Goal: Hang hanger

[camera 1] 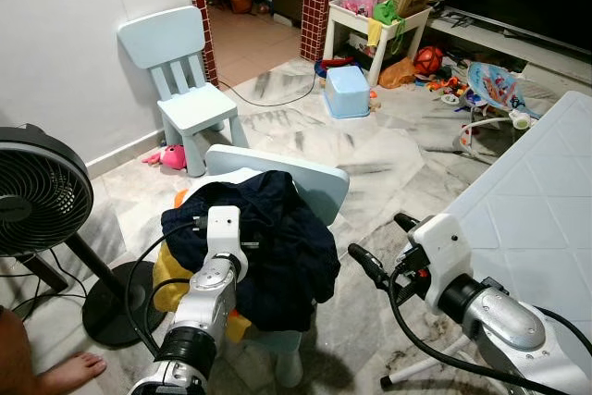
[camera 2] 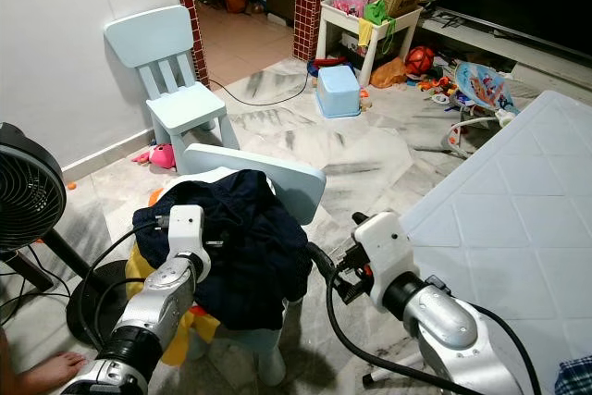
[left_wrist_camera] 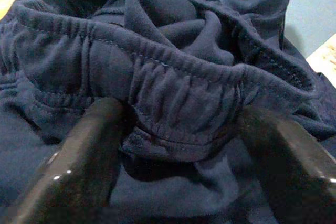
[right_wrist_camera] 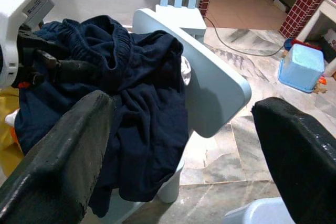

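A dark navy garment (camera 1: 277, 238) lies bunched over the seat and back of a light blue child's chair (camera 1: 310, 182). My left gripper (left_wrist_camera: 178, 129) is pushed into the garment from the left and is open. Its black fingers (left_wrist_camera: 79, 156) stand either side of a gathered elastic waistband (left_wrist_camera: 184, 77). Seen from the right wrist, the left gripper's fingers (right_wrist_camera: 68, 67) rest against the cloth's top fold. My right gripper (camera 1: 384, 245) hangs open in the air just right of the chair and holds nothing. Something yellow (camera 1: 171, 270) shows under the garment.
A black floor fan (camera 1: 42, 196) stands at the left, with a person's bare foot (camera 1: 69, 372) beside its base. A second blue chair (camera 1: 185, 90) is by the wall. A white quilted surface (camera 1: 536, 201) fills the right. Toys, a blue box (camera 1: 347, 92) and a cable lie beyond.
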### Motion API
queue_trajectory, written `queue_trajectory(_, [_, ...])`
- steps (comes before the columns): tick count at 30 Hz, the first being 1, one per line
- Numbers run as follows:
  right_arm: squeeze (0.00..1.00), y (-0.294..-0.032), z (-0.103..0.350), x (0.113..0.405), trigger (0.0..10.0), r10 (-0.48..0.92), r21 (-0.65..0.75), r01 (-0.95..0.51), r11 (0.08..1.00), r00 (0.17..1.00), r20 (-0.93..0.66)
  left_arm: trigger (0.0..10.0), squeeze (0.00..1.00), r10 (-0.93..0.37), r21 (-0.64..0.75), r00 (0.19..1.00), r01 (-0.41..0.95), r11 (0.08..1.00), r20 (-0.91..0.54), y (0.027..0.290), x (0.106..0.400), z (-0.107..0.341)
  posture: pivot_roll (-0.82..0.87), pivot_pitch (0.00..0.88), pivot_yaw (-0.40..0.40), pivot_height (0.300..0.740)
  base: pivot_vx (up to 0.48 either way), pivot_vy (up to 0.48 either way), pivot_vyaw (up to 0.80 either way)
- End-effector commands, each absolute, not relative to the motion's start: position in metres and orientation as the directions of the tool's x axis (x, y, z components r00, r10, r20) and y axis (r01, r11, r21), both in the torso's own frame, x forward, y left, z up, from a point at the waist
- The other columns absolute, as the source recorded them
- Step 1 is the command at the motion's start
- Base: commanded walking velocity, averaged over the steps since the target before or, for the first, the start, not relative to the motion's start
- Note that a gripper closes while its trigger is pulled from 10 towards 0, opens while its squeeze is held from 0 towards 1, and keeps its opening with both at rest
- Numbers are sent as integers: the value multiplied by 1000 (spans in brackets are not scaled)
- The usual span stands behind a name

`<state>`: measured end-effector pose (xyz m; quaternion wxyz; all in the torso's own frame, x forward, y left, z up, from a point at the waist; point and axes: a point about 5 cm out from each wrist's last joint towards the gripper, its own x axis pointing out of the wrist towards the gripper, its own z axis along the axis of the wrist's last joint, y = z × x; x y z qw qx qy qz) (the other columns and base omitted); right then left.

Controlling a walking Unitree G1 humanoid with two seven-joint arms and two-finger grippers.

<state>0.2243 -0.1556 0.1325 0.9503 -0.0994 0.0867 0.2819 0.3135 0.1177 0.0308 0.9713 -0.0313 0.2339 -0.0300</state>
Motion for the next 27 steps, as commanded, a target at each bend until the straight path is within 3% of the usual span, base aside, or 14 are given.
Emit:
queue_trajectory(1, [0,-149,136,223,10000,551,-128,-581,804,808,-209,0,0,-74,-80,888,42,996,-453,120,316,31,-259,40,-26,740,0,0,0])
queue_trajectory(5, [0,-145,129,216,10000,604,-102,-643,759,754,-256,0,0,-81,-77,892,52,996,-444,120,318,32,-253,38,-28,740,0,0,0])
queue_trajectory(12, [0,-142,123,215,10000,620,-83,-664,743,730,-290,0,0,-86,-70,897,61,996,-435,119,320,33,-252,30,-23,740,0,0,0])
queue_trajectory(27, [0,-146,119,219,10000,605,-113,-661,742,733,-313,0,0,-117,-143,882,57,988,-456,106,316,32,-251,18,-19,740,0,0,0])
